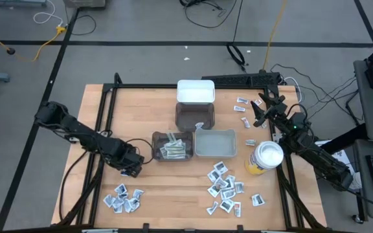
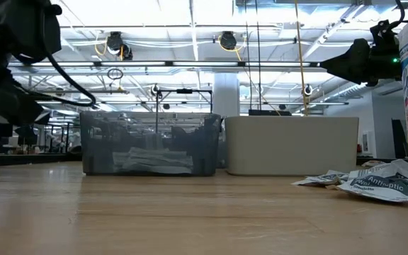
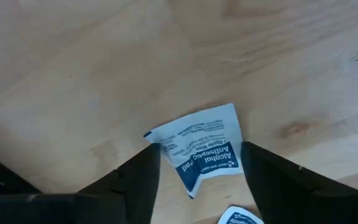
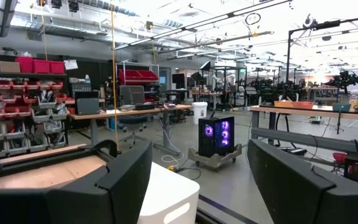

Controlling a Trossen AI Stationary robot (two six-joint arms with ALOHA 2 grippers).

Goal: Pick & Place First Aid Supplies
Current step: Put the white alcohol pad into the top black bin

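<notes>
Left gripper (image 3: 197, 180) is hanging low over the wooden table (image 1: 160, 188), its two dark fingers (image 3: 138, 180) standing apart on either side of one packet (image 3: 201, 148); whether they are pressing it I cannot tell. That packet is lying flat between the fingertips, a small white square sachet with dark blue print reading "Alcohol Antiseptic Pad", one edge slightly curled. From above, this gripper is sitting just beyond a cluster of packets (image 1: 124, 199) near the front left edge, where roughly eight are lying overlapped. A bigger scatter (image 1: 224, 186), about a dozen, is lying at the front right, and some five more packets (image 1: 243, 110) are lying loose toward the back right. Four bins are sitting mid-table: a white one (image 1: 195, 91), a dark one holding a small white packet, a dark one holding narrow strip wrappers (image 1: 172, 147), and a pale clear one (image 1: 215, 143). One yellow canister (image 1: 264, 158) is standing beside the clear bin. Right gripper (image 1: 262, 110) is waiting raised over the back right, fingers spread wide with nothing between them.
</notes>
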